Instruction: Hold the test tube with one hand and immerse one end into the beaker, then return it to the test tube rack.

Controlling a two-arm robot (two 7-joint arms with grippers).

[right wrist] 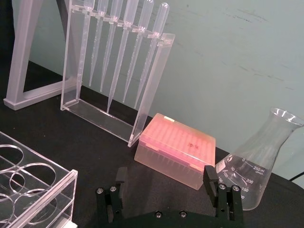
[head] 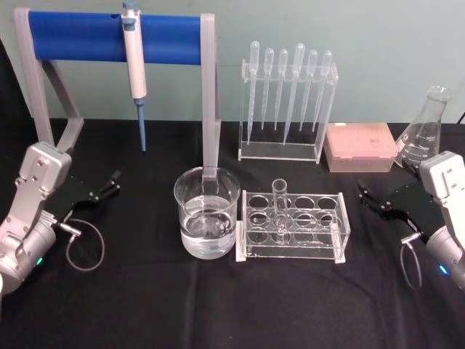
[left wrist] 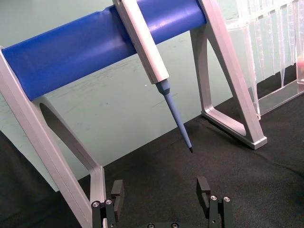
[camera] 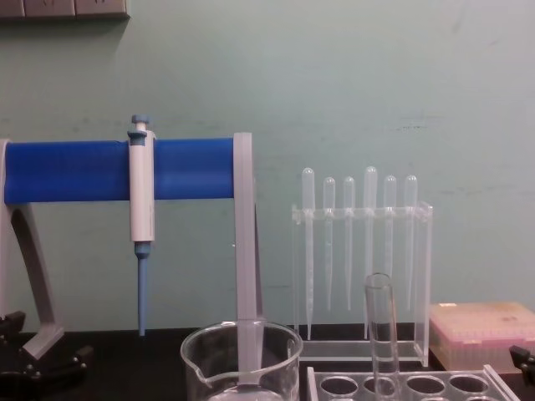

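Standing upright in rack [head: 325,249]: clear, open-topped test tube [head: 280,207].

Beaker [head: 207,222] sits centre of desk [head: 218,305], touching the left end of the tube rack [head: 293,227]. Test tube [head: 279,207] stands upright in a rack hole toward its left. Behind the beaker: stand [head: 207,94] with a pipette [head: 134,62] hanging on its bar. Behind the tube rack: dropper rack [head: 287,109], then tip box [head: 361,147] to its right and flask [head: 425,134] farthest right. Left end effector [head: 109,185] is left of the beaker, right end effector [head: 370,200] right of the tube rack, both apart from them.
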